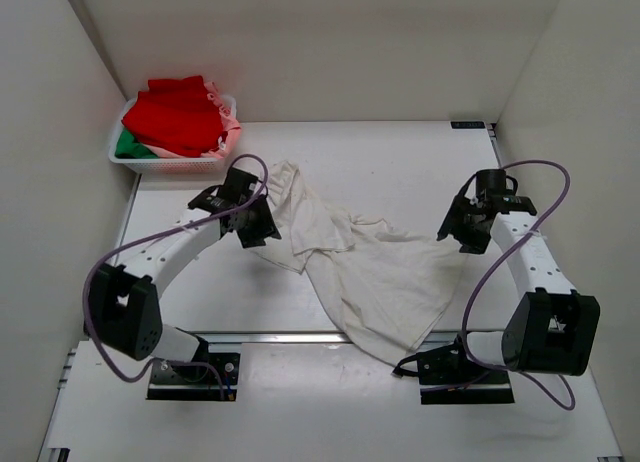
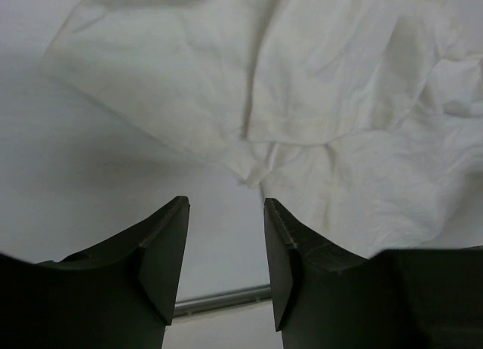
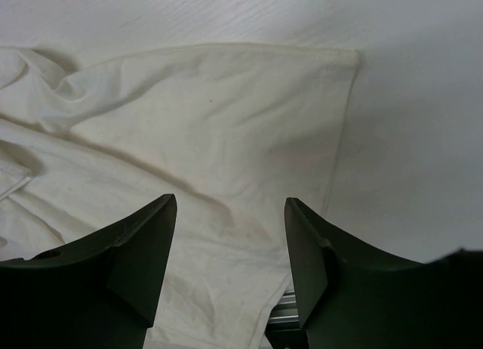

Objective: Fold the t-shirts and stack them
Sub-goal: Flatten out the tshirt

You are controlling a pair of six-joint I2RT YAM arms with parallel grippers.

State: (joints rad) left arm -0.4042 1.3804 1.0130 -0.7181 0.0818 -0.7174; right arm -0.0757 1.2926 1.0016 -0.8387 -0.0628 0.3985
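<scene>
With jaws apart and empty, the left tool [image 2: 226, 207] and right tool [image 3: 230, 203] flank the off-white t-shirt [image 1: 375, 277] on the worktop [image 1: 400, 157], cloth edges just ahead of each.

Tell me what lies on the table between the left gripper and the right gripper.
The wrinkled off-white t-shirt stretches from the left gripper to the right gripper, seen in the top view.

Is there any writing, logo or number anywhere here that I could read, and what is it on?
None readable. The off-white t-shirt and white basket show no print; a dark mark at the table's far edge is too small to read.
</scene>
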